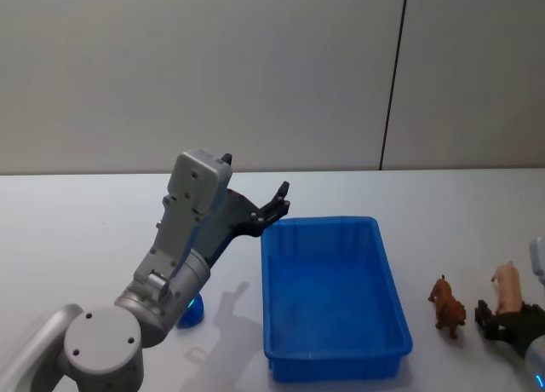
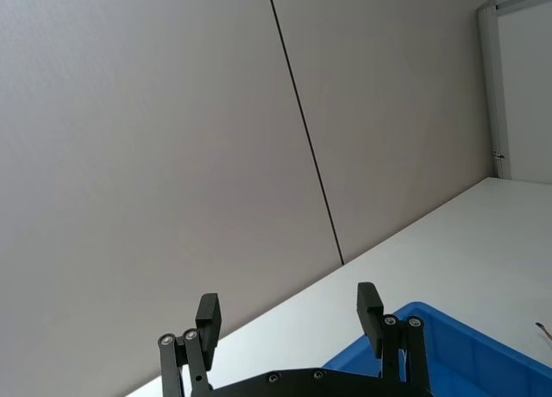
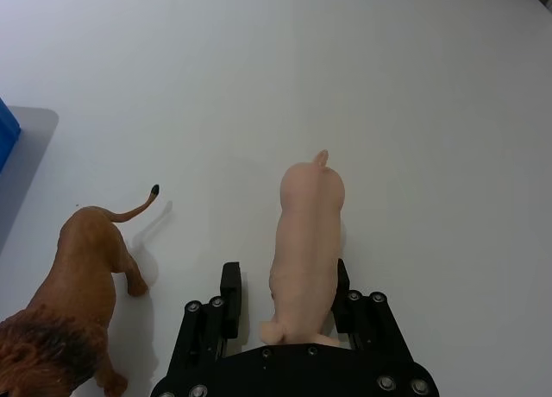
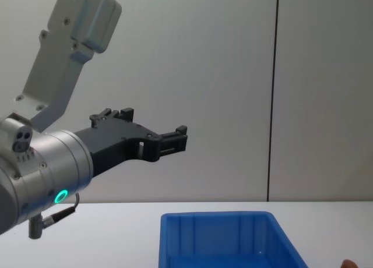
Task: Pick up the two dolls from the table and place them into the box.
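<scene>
You have nothing to read here: no lettering, label, brand, number or sign can be made out on any surface in these views.

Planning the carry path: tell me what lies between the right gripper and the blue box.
The brown lion doll stands on the table between the right gripper, which straddles the pink pig doll, and the box; the head view shows it.

The box (image 1: pixel 336 360) sits on the table (image 1: pixel 85 239); to its right, the lion doll (image 1: pixel 447 305), then the pig doll (image 1: pixel 508 288), straddled by the right gripper (image 3: pixel 285 280).
</scene>
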### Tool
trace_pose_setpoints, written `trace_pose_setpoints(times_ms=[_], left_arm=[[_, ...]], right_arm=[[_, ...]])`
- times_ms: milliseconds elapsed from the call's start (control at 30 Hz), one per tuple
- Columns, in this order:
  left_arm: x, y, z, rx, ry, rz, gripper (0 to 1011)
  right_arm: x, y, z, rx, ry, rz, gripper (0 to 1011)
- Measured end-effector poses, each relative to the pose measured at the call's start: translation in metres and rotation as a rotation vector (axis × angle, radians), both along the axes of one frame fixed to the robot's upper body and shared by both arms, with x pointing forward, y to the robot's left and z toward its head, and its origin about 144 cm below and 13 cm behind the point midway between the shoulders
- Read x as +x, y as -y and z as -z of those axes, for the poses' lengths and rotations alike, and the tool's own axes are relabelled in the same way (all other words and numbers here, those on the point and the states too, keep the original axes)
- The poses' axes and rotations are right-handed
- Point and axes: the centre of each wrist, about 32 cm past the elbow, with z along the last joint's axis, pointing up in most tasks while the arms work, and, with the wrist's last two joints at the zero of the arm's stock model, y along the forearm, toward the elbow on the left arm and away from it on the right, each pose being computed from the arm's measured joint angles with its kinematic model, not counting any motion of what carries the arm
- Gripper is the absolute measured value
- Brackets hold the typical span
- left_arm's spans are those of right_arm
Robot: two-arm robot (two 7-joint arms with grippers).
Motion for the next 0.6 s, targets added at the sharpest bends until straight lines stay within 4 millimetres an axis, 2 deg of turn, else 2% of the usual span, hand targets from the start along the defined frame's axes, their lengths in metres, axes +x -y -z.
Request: trace_pose_setpoints(times_ms=[267,333,467,600], left_arm=[[0.000,0.000,0.000,0.000,0.000,0.000,1001],[0.000,0.000,0.000,0.000,0.000,0.000,1001],[0.000,0.000,0.000,0.000,0.000,0.000,1001],[0.000,0.000,0.000,0.000,0.000,0.000,1001]], right_arm=[[-0.002,0.001,-0.001,-0.014,0.052,0.000,536],[-0.001,0.001,-0.004,-0.019,0.080,-0.001,450],[-0.001,0.001,-0.009,-0.025,0.131,-0.003,371],[0.000,0.000,-0.016,-0.038,0.201,-0.003,371]])
